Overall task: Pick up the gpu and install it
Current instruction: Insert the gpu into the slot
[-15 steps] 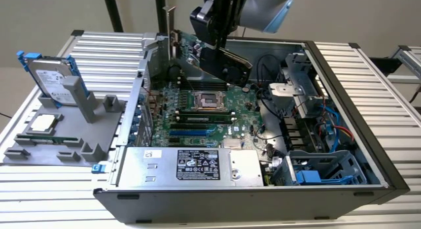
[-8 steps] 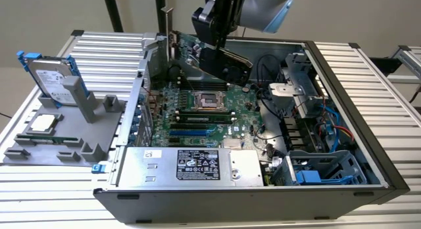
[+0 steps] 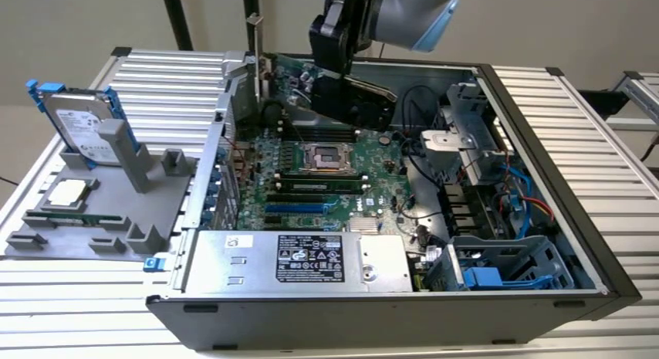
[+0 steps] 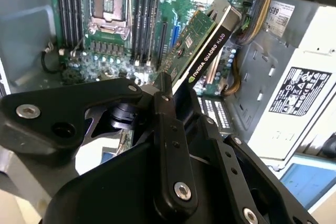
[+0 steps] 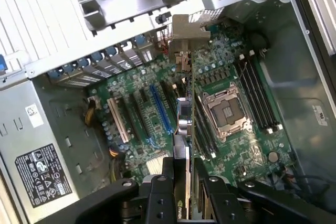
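The gpu [image 3: 360,89] is a green card with a black shroud and a silver bracket at the end toward the exterior view's left. It hangs tilted over the motherboard [image 3: 309,197] inside the open computer case, above the CPU socket [image 3: 329,157]. My gripper [image 3: 335,85] is shut on the card's upper edge. In the second wrist view the gpu [image 4: 202,40] juts out from between the black fingers [image 4: 165,108]. The first wrist view shows the gpu [image 5: 183,124] edge-on beside the expansion slots [image 5: 160,108], with my gripper [image 5: 181,169] clamped on it.
A silver hard drive with blue rails [image 3: 82,123] stands in a grey parts holder [image 3: 98,220] at the exterior view's left. The power supply [image 3: 309,259] fills the case's near side. Cables and a drive cage [image 3: 505,266] crowd the case's right side.
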Action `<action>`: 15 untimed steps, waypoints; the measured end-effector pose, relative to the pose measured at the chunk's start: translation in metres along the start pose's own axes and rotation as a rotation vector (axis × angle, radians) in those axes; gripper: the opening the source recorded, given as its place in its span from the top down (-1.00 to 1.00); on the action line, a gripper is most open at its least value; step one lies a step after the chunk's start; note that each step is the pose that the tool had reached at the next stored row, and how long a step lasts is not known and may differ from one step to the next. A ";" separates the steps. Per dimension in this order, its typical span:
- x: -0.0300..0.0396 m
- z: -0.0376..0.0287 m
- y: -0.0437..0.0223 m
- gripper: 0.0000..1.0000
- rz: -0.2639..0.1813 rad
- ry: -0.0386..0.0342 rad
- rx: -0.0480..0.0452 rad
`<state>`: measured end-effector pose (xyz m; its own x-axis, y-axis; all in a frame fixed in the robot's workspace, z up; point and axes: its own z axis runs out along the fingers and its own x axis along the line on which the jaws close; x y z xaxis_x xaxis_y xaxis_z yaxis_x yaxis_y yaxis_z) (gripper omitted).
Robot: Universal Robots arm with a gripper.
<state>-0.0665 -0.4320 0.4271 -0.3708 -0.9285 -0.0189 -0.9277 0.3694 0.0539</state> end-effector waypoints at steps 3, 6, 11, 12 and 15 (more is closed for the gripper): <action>0.0000 0.0002 -0.0001 1.00 -0.054 0.0030 -0.0010; 0.0000 0.0004 -0.0001 1.00 -0.108 0.0059 -0.0020; -0.0001 0.0006 -0.0004 1.00 -0.192 0.0105 -0.0037; -0.0002 0.0007 -0.0005 1.00 -0.208 0.0113 -0.0040; -0.0004 0.0007 -0.0010 1.00 -0.253 0.0137 -0.0048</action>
<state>-0.0655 -0.4320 0.4264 -0.1261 -0.9918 -0.0189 -0.9907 0.1249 0.0539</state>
